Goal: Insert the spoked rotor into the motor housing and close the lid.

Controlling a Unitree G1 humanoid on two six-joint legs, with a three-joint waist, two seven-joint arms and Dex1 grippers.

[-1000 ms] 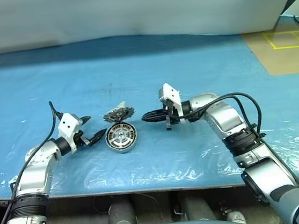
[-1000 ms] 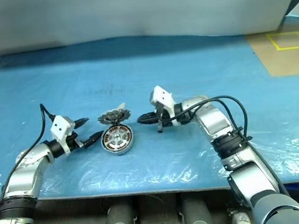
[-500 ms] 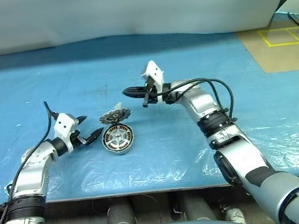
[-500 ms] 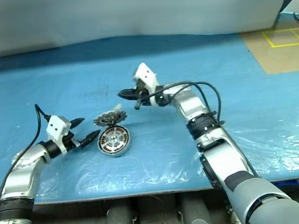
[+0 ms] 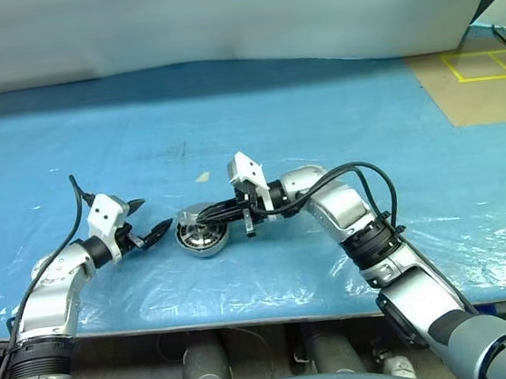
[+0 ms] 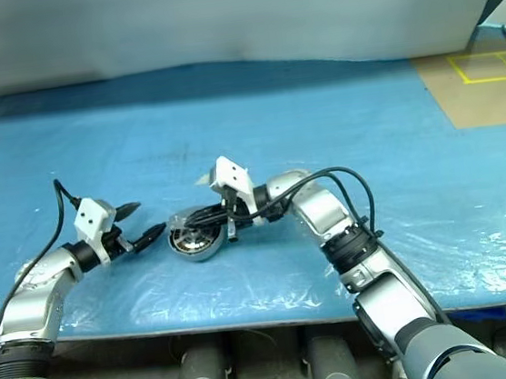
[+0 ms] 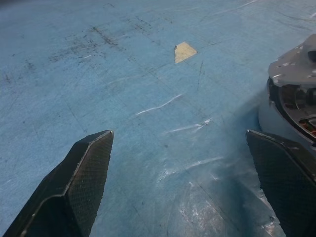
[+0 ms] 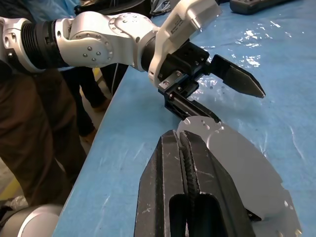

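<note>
The round silver-grey lid [image 8: 237, 163] lies tilted on the shallow silver motor housing [image 5: 202, 238] at the near middle of the blue sheet [image 5: 318, 118]. The right gripper [image 5: 208, 216], fingers pressed together and pinching nothing, lies across its top. To seat it well, press down evenly (not on one edge only). The left gripper [image 5: 150, 221] waits spread just beside the housing. The spoked rotor is partly visible inside.
</note>
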